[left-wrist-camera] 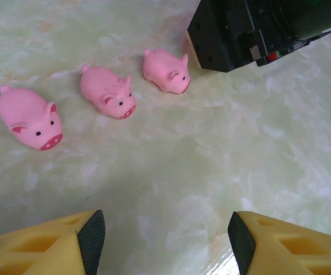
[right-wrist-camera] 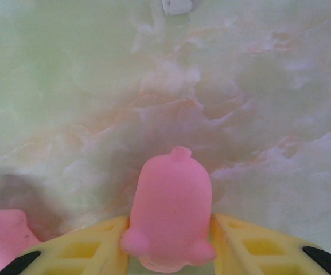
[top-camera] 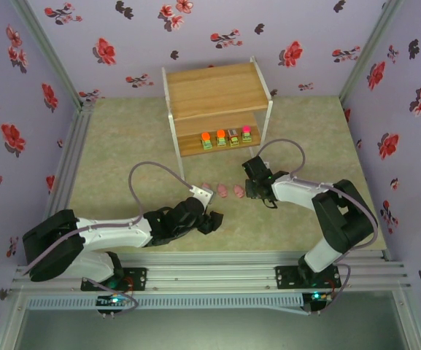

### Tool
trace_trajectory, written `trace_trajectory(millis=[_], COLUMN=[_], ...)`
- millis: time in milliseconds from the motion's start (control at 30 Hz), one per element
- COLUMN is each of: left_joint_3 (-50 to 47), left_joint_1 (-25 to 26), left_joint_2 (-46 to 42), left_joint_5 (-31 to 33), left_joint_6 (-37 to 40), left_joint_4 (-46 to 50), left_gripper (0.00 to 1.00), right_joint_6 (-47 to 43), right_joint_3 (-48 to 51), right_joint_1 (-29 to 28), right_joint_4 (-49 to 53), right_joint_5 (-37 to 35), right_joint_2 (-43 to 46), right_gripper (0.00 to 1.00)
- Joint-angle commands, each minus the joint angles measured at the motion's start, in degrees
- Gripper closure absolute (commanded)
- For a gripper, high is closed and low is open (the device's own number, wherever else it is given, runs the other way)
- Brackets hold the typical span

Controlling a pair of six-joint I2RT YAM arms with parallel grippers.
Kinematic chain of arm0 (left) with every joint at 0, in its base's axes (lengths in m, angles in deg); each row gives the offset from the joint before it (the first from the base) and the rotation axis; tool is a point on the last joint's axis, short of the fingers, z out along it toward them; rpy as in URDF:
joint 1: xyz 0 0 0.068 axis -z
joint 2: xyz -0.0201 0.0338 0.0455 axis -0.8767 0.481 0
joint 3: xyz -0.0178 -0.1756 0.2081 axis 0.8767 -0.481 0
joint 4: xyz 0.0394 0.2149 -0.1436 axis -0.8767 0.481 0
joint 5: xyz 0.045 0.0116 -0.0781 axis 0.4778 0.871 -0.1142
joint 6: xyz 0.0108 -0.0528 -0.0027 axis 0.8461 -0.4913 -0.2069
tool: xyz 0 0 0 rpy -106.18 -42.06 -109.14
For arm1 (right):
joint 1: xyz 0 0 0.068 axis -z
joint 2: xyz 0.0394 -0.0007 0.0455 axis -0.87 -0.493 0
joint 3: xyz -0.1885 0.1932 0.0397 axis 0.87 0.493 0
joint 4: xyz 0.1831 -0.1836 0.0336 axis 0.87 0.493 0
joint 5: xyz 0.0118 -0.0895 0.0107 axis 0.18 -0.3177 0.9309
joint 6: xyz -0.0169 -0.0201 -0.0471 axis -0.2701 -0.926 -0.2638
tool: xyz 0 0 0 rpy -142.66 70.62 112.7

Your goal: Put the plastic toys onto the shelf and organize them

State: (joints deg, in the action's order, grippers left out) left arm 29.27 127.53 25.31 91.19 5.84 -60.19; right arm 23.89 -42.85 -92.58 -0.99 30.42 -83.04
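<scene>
Four blocks (top-camera: 221,138) are found standing in a row on the lower board of the shelf (top-camera: 214,91). That half of the task is judged done. The upper board is bare.

Three pink pigs (left-wrist-camera: 108,91) are lined up on the table (top-camera: 122,146), on the near side of the shelf and apart from it. A fourth pig (right-wrist-camera: 171,212) is seen at the right end of that row, resting on the table as far as can be told. None of the four has yet been shelved.

The right gripper (right-wrist-camera: 168,220) is set over the fourth pig, its fingers (right-wrist-camera: 85,249) closing on both flanks. A grip is judged not yet taken, and no lift is evident.

The left gripper (left-wrist-camera: 166,229) is held nearer, short of the row, its fingers apart with nothing between them.

Four placements are judged outstanding, most likely onto the upper board, where the pigs could be set in a matching row.
</scene>
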Motion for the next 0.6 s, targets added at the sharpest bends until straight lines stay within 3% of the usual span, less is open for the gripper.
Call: trace_trajectory(millis=[0,567], left_joint_3=[-0.58,-0.62], left_joint_1=[0.43,0.43], left_joint_2=[0.6,0.24], left_joint_5=[-0.47,-0.39], left_joint_6=[0.2,0.09], left_joint_4=[-1.61,-1.35], left_gripper=[0.37,0.37], right_joint_6=[0.18,0.37], right_joint_3=[-1.49,0.65], right_joint_1=[0.49,0.13], right_joint_4=[0.14,2.83], right_joint_5=[-2.14,-3.63], right_joint_2=[-0.87,5.16], right_gripper=[0.62,0.68])
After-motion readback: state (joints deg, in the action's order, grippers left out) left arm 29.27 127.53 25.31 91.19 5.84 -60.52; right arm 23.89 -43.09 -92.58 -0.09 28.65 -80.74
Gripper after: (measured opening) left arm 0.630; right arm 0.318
